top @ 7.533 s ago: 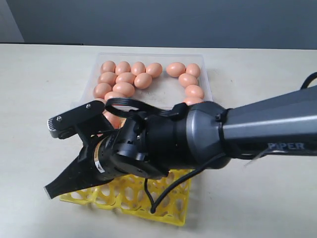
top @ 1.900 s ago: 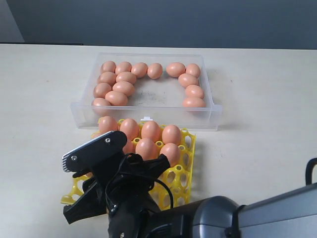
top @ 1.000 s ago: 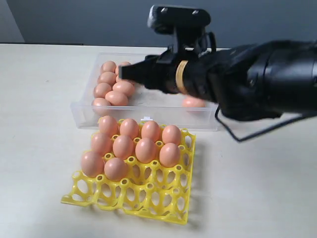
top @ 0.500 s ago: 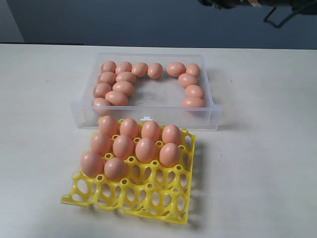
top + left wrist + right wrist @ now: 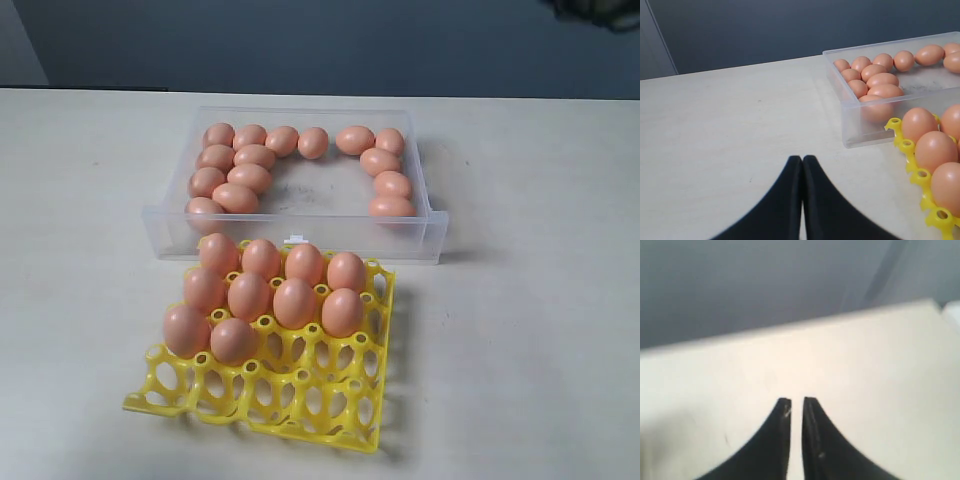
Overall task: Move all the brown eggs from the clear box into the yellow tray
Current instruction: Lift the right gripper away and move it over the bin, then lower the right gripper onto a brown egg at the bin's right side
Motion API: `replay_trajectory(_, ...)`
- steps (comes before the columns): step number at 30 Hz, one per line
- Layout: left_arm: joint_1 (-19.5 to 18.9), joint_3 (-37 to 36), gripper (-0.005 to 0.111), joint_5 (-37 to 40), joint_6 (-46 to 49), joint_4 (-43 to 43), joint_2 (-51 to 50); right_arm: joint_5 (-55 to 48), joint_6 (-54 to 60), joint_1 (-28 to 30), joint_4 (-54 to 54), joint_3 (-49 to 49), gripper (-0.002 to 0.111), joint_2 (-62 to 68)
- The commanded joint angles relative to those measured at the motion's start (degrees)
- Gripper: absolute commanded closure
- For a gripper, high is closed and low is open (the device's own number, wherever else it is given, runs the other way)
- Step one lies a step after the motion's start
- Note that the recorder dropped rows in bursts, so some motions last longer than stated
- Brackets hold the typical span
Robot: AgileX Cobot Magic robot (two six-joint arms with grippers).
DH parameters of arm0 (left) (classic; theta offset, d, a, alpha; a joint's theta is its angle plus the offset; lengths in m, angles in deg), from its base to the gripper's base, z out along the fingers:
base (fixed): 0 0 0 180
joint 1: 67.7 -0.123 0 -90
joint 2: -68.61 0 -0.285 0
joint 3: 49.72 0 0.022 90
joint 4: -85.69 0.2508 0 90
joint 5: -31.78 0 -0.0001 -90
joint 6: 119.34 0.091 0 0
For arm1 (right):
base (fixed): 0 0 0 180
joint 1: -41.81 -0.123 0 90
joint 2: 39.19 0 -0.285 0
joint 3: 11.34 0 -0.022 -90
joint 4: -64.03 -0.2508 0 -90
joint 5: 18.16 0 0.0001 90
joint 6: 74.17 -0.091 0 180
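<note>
Orange-tan eggs (image 5: 254,291), bright yellow lattice tray (image 5: 300,395), clear box (image 5: 300,230), cream worktop (image 5: 520,330), black claws (image 5: 802,165).

A: Right claw (image 5: 796,402)?
B: Two dark fingers (image 5: 771,440), tips nearly together, thin gap, nothing between.
A: Below?
B: Bare pale counter (image 5: 865,365), blurred. Grey wall (image 5: 740,280) beyond.

Clear box (image 5: 300,235) behind yellow tray (image 5: 300,400); brown eggs (image 5: 265,295) in both.
</note>
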Motion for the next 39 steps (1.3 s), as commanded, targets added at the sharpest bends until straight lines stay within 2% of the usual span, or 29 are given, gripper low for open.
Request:
replay_trajectory(1,-0.24,-0.23,0.106,-0.49,-0.03,0.00,0.28,-11.14,46.19,4.28,-46.73,0.16,0.108,6.23)
replay_trajectory(4,-0.24,-0.23,0.106,-0.49,-0.03,0.00,0.28,-14.70,68.78,4.52,-72.34,0.16,0.097,8.25)
replay_trajectory(7,-0.24,-0.23,0.106,-0.49,-0.03,0.00,0.28,-12.60,83.01,3.42,-89.20,0.16,0.079,8.37)
replay_trajectory(9,-0.24,-0.23,0.106,-0.49,-0.03,0.00,0.28,-7.50,90.61,2.35,-96.30,0.16,0.068,8.37)
replay_trajectory(11,-0.24,-0.23,0.106,-0.49,-0.03,0.00,0.28,-0.56,94.26,0.75,-98.71,0.16,0.056,8.41)
replay_trajectory(13,-0.24,-0.23,0.106,-0.49,-0.03,0.00,0.28,7.04,97.17,-1.57,-97.84,0.16,0.047,9.25)
replay_trajectory(15,-0.24,-0.23,0.106,-0.49,-0.03,0.00,0.28,11.56,99.48,-3.75,-96.72,0.16,0.043,10.52)
replay_trajectory(21,-0.24,-0.23,0.106,-0.49,-0.03,0.00,0.28,15.90,100.05,-9.60,-89.81,0.04,0.043,16.10)
replay_trajectory(31,-0.24,-0.23,0.106,-0.49,-0.03,0.00,0.28,17.93,94.92,-10.13,-85.79,-7.07,0.043,22.20)
replay_trajectory(34,-0.24,-0.23,0.106,-0.49,-0.03,0.00,0.28,16.18,88.74,-10.02,-77.43,-11.19,0.043,23.05)
replay_trajectory(39,-0.24,-0.23,0.106,-0.49,-0.03,0.00,0.28,3.48,70.70,-9.49,-56.32,-17.53,0.043,23.73)
